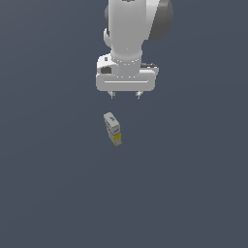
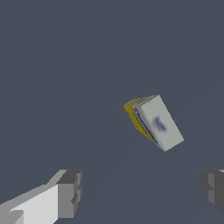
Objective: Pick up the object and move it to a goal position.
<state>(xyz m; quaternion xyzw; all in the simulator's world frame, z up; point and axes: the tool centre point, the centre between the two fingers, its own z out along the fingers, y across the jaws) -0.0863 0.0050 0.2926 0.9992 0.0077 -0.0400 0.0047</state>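
Small oblong carton-like object (image 1: 112,129), pale grey-white on its broad face, yellow at one end, with small blue marks; in the wrist view (image 2: 154,122), a blurred blue mark on the pale face and thin blue-violet edging beside the yellow side. Standing slightly tilted on the plain dark grey bench (image 1: 193,184), yellow end down. White end effector (image 1: 125,94) poised above and apart from the object, touching nothing. Grey fingers (image 2: 70,192) spread wide, gap broader than the object, nothing held between them.
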